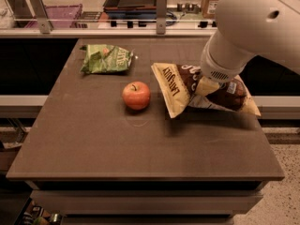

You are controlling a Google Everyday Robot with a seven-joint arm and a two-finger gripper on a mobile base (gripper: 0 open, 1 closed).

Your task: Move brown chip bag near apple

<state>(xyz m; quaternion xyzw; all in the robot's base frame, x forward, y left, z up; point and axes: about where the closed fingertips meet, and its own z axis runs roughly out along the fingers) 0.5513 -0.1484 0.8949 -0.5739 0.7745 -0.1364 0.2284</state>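
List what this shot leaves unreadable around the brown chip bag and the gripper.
The gripper, at the brown chip bag's middle: camera view, mostly covered by the arm's wrist; its grip is unreadable.
Bag's far edge: camera view, behind the wrist.
Bag's underside, and whether it rests on the table: faces away.
The arm's upper part: cut off by the right edge.

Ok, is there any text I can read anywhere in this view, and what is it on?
On the brown chip bag, cream end: dark capitals, apparently "LATE JULY", not certain.
On the brown chip bag, dark face: white lettering, too blurred to read.
On the green chip bag: white lettering, too blurred to read.
The gripper, shut on the brown chip bag right of the apple: no text.
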